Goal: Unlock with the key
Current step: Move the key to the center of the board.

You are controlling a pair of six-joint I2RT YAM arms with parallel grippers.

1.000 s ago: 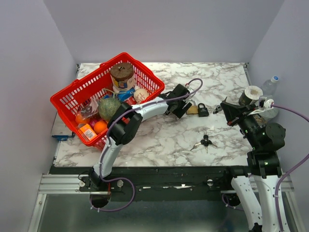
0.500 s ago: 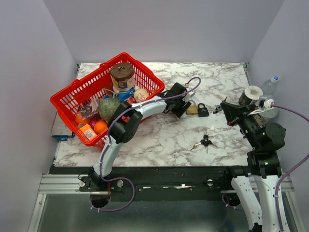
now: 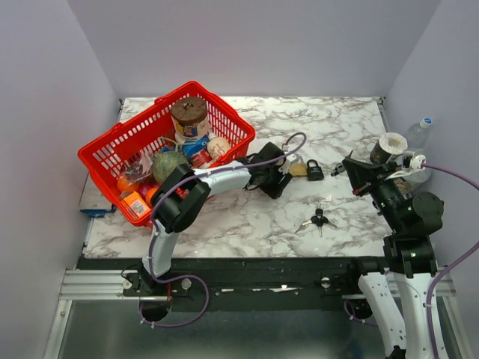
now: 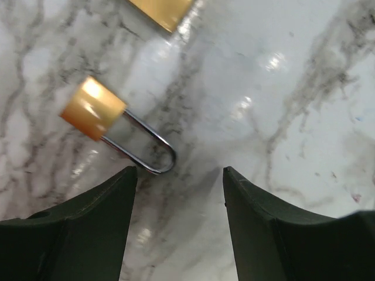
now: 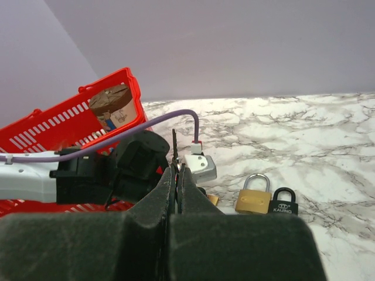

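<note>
Left wrist view, me at the controls: my left gripper [image 4: 179, 175] has its fingers [image 4: 94, 228] well apart with nothing between them, only bare marble. The small brass padlock [image 4: 92, 109] lies at ten o'clock from that gap. Its shackle [image 4: 153, 153] runs back toward my left-hand finger and ends just beside the tip.

Spotter: So what worries you?

Me: If I close from here, I judge I'd either pinch marble or catch only the shackle bow. The tabletop [image 3: 247, 217] looks glossy, so a finger clipping that wire could spin the lock or skate it away. The bigger brass padlock [image 3: 299, 169] and the black padlock [image 3: 315, 170] sit close, at three o'clock from the gripper in the top view. A shove could knock all three together.

Spotter: And the right side?

Me: My right gripper [image 5: 177, 171] is closed tight and raised, well apart from the locks. A thin dark sliver [image 5: 174, 146] stands up out of the seam. It might be a key blade, but I can't tell. The bunch of keys [image 3: 318, 219] lies at four o'clock from the left gripper. With three locks here, the key could also end up tried in the wrong one.
</note>
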